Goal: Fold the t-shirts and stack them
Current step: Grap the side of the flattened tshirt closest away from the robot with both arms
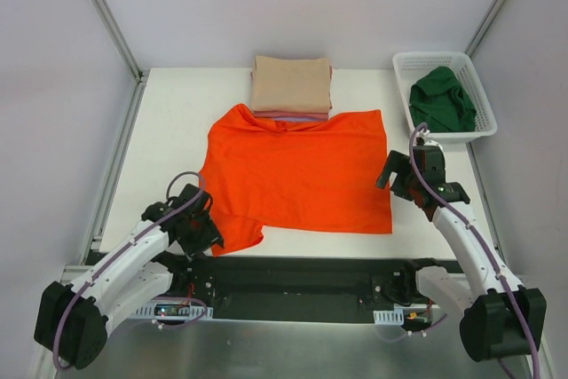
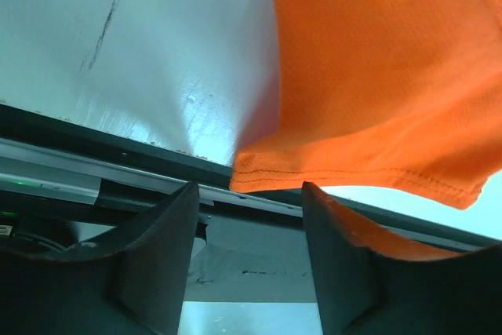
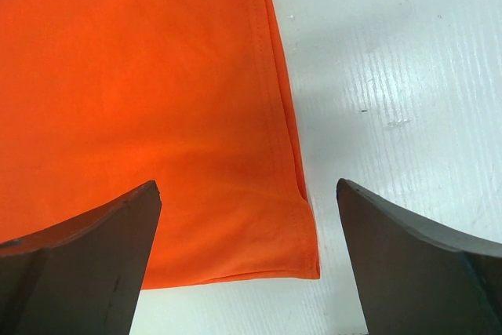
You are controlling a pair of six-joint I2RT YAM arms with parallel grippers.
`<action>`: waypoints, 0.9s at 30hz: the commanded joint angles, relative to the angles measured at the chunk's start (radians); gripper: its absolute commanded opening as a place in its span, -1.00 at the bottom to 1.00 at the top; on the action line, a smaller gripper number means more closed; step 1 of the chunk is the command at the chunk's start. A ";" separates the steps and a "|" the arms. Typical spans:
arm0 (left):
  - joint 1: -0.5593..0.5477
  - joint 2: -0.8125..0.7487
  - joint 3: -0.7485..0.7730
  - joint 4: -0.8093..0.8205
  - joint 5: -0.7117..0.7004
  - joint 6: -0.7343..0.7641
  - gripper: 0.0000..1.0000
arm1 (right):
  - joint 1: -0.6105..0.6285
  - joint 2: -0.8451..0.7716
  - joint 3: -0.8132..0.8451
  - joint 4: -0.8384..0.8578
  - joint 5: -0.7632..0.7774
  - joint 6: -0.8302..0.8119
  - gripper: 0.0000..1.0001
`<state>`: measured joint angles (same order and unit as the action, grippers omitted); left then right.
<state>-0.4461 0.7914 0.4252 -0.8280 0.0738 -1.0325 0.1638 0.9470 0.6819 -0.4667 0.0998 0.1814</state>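
Cloth this thin should handle light and limp: your orange t-shirt [image 1: 297, 175] lies spread on the bench [image 1: 173, 130]. Left fingers [image 2: 157, 256] gape at its seven-o'clock sleeve hem, right fingers [image 3: 86, 256] stand released over its four-o'clock corner. Pinch the stitched hems.

matt orange cloth shirt [image 1: 302, 175], glossy white table [image 1: 177, 122]
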 commanded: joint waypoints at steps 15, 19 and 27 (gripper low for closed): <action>-0.013 0.150 -0.014 0.115 0.021 0.046 -0.99 | -0.001 -0.008 -0.056 0.010 0.029 0.013 0.93; -0.013 0.143 0.000 0.118 0.026 0.066 -1.00 | -0.001 -0.053 -0.079 -0.026 0.034 0.015 0.93; -0.013 0.049 -0.008 0.144 0.075 0.118 -1.00 | -0.010 -0.171 -0.171 -0.144 0.113 0.183 0.93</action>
<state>-0.4465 0.8845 0.4244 -0.7021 0.1112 -0.9531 0.1608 0.8219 0.5579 -0.5331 0.1497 0.2508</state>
